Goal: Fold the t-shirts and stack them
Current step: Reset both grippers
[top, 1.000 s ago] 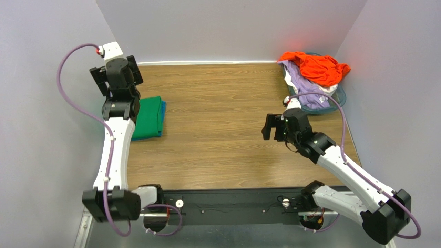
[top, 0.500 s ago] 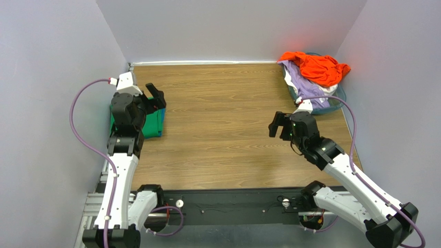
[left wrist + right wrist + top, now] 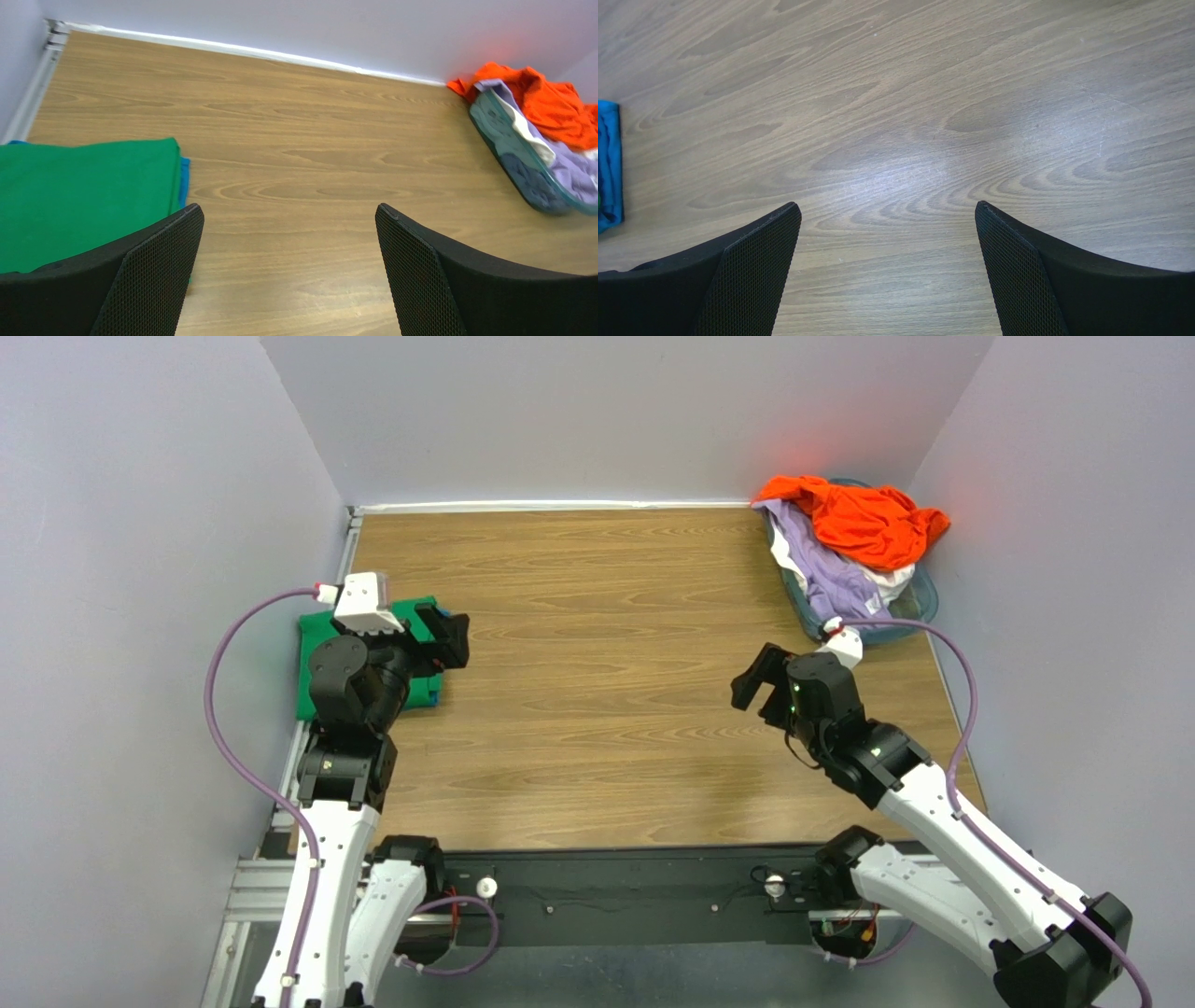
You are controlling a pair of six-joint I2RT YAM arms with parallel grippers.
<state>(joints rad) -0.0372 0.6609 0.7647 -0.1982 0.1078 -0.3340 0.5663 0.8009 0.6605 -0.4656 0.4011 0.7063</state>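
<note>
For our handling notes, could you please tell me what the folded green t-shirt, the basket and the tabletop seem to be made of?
Green t-shirt: soft matte cloth, possibly cotton; it lies in flat folded layers. Basket: clear bluish plastic, it seems; lavender cloth shows through its wall. Tabletop: wood-grain surface, perhaps laminate; it has a faint sheen.

No legible text or labels anywhere.

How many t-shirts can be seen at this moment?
5: green t-shirt folded on teal-blue t-shirt, left; orange t-shirt, lavender t-shirt, white t-shirt heaped in the basket, far right. More may hide underneath.
</note>
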